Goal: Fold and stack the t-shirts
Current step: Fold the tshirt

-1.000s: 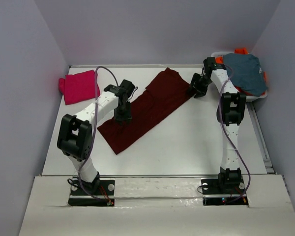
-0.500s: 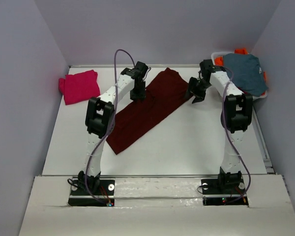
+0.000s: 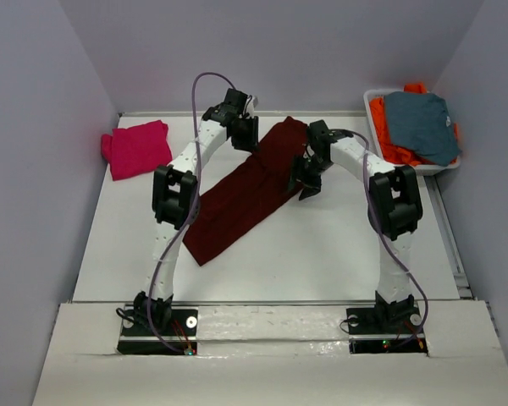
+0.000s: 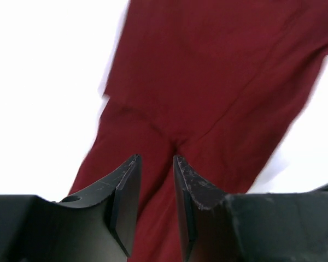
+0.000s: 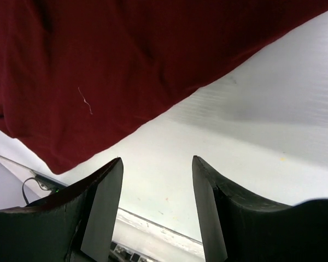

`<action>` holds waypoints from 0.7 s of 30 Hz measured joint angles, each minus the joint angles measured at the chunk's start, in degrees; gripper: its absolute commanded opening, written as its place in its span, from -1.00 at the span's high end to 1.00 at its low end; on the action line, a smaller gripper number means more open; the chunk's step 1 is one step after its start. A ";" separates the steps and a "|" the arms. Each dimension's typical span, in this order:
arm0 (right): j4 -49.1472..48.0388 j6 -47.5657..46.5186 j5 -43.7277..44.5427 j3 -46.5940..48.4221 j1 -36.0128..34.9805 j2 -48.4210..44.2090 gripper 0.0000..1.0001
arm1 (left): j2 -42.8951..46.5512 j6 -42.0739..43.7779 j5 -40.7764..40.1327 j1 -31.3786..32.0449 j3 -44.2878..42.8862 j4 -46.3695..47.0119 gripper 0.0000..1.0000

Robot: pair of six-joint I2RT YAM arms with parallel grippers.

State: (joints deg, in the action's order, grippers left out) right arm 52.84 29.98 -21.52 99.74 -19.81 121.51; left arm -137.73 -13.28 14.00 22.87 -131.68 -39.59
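From above, the orange garment [image 3: 388, 139] in the tray [image 3: 367, 95] lies mostly hidden under the grey-blue garment [image 3: 419, 123], and the left gripper [image 3: 245, 139] and right gripper [image 3: 308, 189] each cover part of the maroon t-shirt [image 3: 237, 203]. The left wrist view shows that shirt blurred and cut off at the picture's top and right edges.

The left gripper [image 3: 247, 144] is now at the upper centre of the frame, over the upper left edge of the maroon t-shirt [image 3: 237, 199], having come up from mid-left. The right gripper [image 3: 308, 188] has moved left and down from just right of the shirt's upper end to the shirt's right edge.
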 measured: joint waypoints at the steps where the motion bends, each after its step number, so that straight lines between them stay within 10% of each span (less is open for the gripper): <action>1: -0.42 0.35 -0.42 -0.66 -0.59 -0.02 -0.17 | -0.31 0.22 2.23 -0.55 -0.72 1.16 0.17; 21: -0.94 2.34 0.02 9.84 -6.82 0.24 -0.15 | -6.03 1.16 24.46 -0.83 -0.59 7.13 0.14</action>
State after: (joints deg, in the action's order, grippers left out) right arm 51.90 32.32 -21.50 109.58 -26.63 121.75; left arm -143.76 -12.12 38.46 22.04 -132.27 -32.47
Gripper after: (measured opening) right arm 0.578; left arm 0.426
